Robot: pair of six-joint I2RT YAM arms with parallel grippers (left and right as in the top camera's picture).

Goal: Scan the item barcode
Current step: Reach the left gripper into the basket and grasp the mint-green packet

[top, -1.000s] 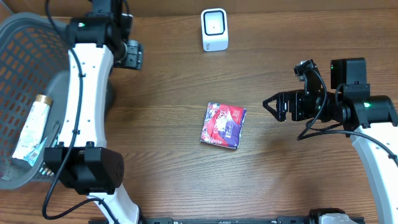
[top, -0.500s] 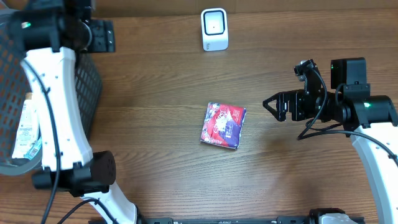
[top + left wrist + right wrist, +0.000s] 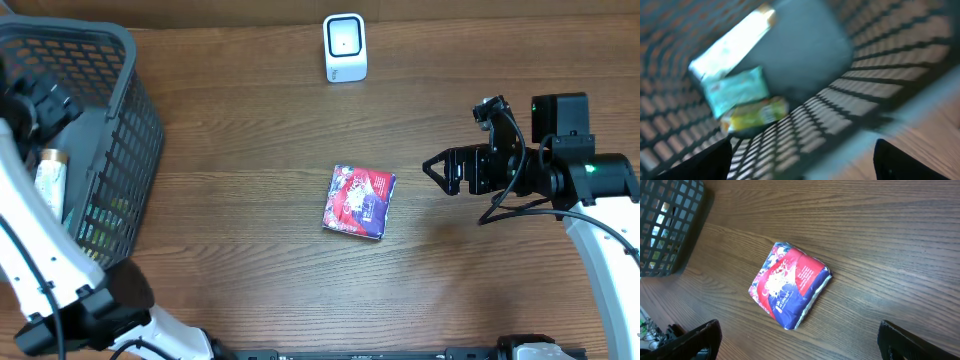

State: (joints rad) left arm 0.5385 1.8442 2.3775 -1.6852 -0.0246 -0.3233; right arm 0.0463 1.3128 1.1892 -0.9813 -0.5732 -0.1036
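Left wrist blurred, maybe three packets (image 3: 736,91) in basket (image 3: 890,55), left hand (image 3: 802,157), right hand (image 3: 797,340) both spread empty

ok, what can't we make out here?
Packet barcode: not discernible on the upper face, overhead or right wrist; underside hidden.
Basket items: left wrist view blurred, labels unreadable; overhead, mesh wall hides most.
Scanner: too small overhead to read its state.

The packet (image 3: 359,202) is laid flat near the middle of the table (image 3: 250,280). The scanner (image 3: 345,47) is stood behind it, at the far edge. The basket (image 3: 130,150) is placed at the left, well apart, and wrapped items (image 3: 735,90) are kept inside it.
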